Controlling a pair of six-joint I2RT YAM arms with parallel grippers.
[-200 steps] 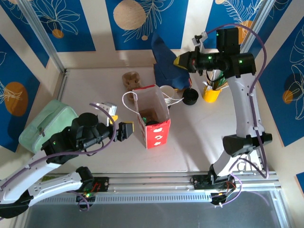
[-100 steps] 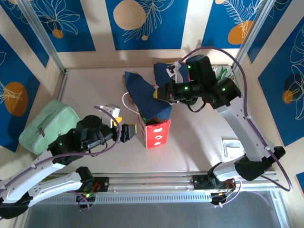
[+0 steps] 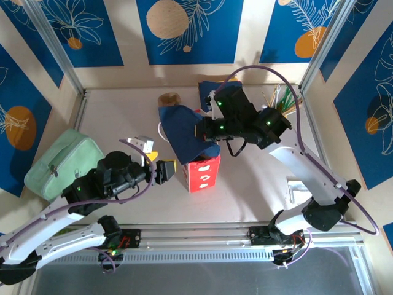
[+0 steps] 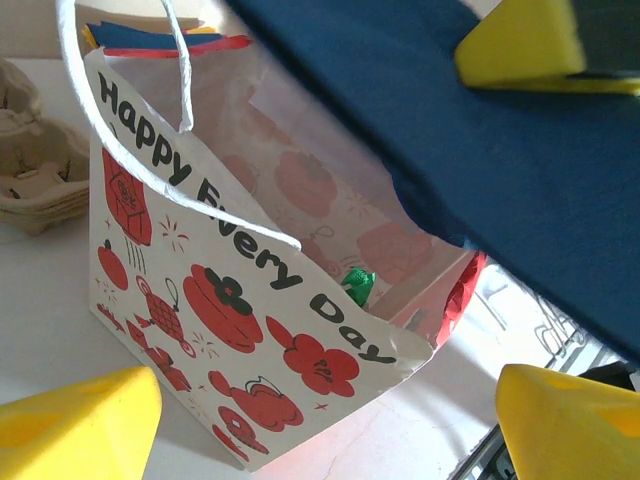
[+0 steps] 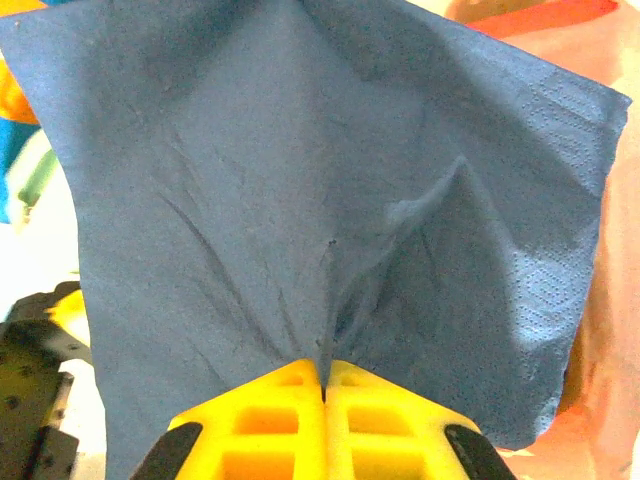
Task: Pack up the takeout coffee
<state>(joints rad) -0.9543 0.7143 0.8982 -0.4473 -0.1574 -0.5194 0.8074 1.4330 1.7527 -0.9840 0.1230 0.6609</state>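
Note:
A dark blue napkin [image 3: 184, 132] hangs over the open mouth of the red and white paper bag [image 3: 202, 173]. My right gripper [image 3: 200, 130] is shut on the napkin's edge, its yellow fingers [image 5: 270, 400] pressed together on the napkin [image 5: 330, 200]. My left gripper [image 3: 163, 165] stands open just left of the bag, not touching it. From the left wrist, the bag [image 4: 220, 300] reads "Happy Every Day", with something green [image 4: 356, 285] inside and the napkin [image 4: 480, 150] spread above it. The takeout coffee is hidden.
A green pouch [image 3: 58, 160] lies at the left. A cardboard cup carrier [image 3: 169, 98] sits behind the bag. Stirrers [image 3: 277, 97] stick up at the back right. A small white packet [image 3: 299, 188] lies to the right, near the right arm.
My right arm has swung left from the back right, carrying the blue napkin over the bag. The left gripper has barely moved.

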